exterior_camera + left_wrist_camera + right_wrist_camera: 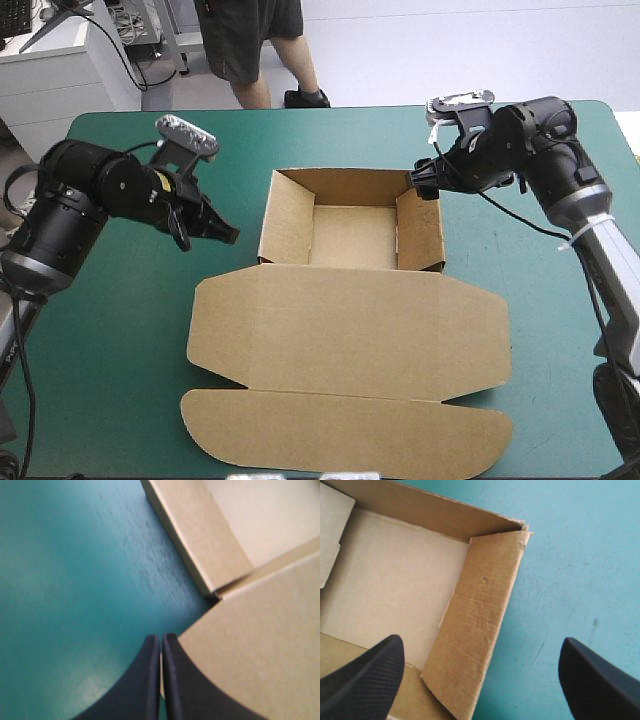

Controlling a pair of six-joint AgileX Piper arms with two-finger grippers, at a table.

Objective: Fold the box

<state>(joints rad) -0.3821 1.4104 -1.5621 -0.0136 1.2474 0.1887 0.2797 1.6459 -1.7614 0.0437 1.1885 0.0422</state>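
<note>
Desk (pixel 120 330): box (pixel 350 330) long axis runs far edge to near edge, tray far; left tool (pixel 232 236) clenched, right tool (pixel 424 186) released.

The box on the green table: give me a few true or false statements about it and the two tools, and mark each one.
1. The lid of the box lies flat on the table. True.
2. The left tool is open. False: its fingers meet, and it is beside the box holding nothing.
3. The right tool is open, with the box's right wall between its fingers. True.
4. The walls around the box's floor all lie flat. False: they stand raised, forming an open tray.
</note>
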